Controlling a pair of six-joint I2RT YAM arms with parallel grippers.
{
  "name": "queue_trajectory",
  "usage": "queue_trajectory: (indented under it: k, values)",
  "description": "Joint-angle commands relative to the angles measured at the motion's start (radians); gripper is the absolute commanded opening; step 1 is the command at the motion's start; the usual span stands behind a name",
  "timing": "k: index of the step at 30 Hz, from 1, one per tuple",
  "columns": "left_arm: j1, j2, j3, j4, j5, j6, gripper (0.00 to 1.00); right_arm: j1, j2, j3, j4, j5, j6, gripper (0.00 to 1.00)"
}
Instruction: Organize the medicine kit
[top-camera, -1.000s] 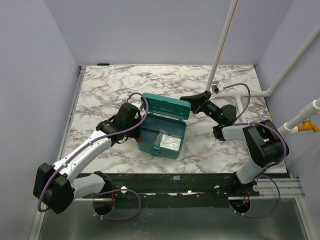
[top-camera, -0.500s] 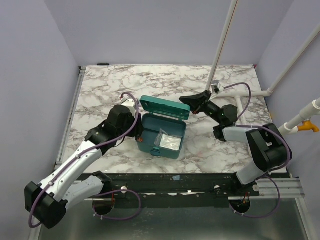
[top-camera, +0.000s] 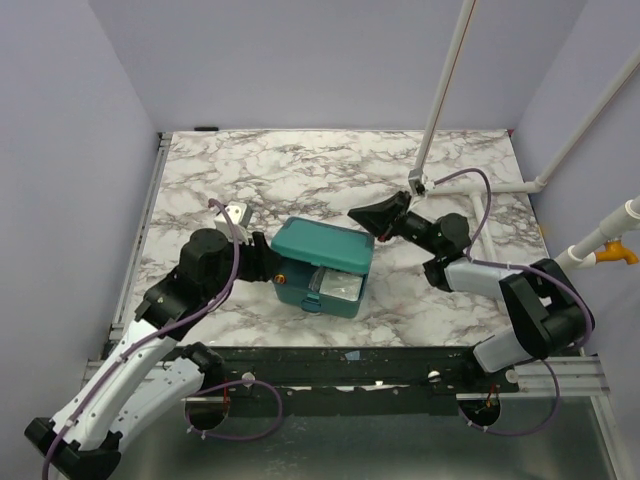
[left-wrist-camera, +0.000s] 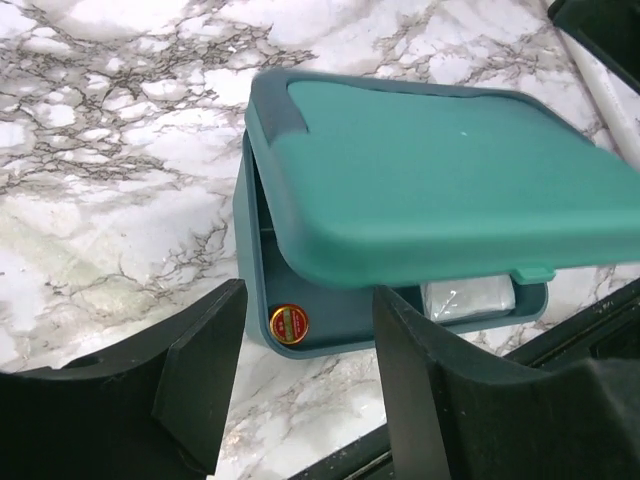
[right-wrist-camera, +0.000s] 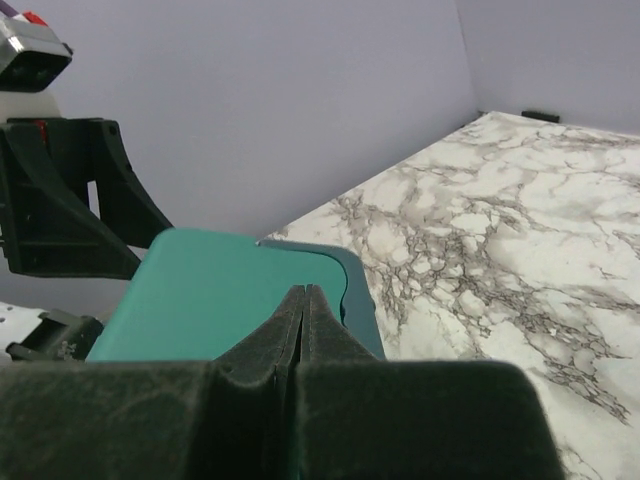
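Observation:
The medicine kit (top-camera: 322, 246), a teal box with rounded corners, stands mid-table with its hinged lid (left-wrist-camera: 440, 190) tilted partway down over the base. Through the gap I see a small red-and-gold round tin (left-wrist-camera: 288, 322) and a white packet (left-wrist-camera: 468, 297) inside. My left gripper (top-camera: 266, 268) is just left of the box, open, with nothing between its fingers (left-wrist-camera: 205, 370). My right gripper (top-camera: 353, 213) is shut and empty, its tips (right-wrist-camera: 303, 292) right over the lid's back edge (right-wrist-camera: 210, 290); I cannot tell if they touch it.
White pipes (top-camera: 505, 187) lie along the table's right side and a slanted pole (top-camera: 445, 90) rises from there. A black rail (top-camera: 350, 365) runs along the near edge. Lavender walls close in the left, back and right.
The lid has swung down from upright to partly closed. My left gripper has opened and drawn back to the left of the box. The right gripper has edged left over the lid.

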Motion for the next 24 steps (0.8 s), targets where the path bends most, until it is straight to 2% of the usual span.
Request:
queue_trajectory:
  k: [1, 10, 16, 21, 24]
  values:
    - [-0.004, -0.073, 0.001, -0.064, -0.008, -0.004, 0.56, 0.039, -0.063, -0.009, -0.129, -0.017, -0.078, 0.01]
    - [-0.004, -0.212, -0.027, -0.080, 0.017, -0.016, 0.61, 0.062, -0.174, -0.002, -0.362, 0.013, -0.136, 0.01]
    - [-0.003, -0.168, -0.047, -0.027, 0.084, -0.010, 0.62, 0.105, -0.220, 0.061, -0.629, 0.011, -0.163, 0.01]
    - [-0.004, -0.111, -0.073, 0.038, 0.102, -0.020, 0.63, 0.157, -0.271, 0.098, -0.844, 0.087, -0.185, 0.08]
    - [-0.004, -0.085, -0.085, 0.069, 0.088, -0.020, 0.63, 0.183, -0.304, 0.103, -0.932, 0.139, -0.192, 0.09]
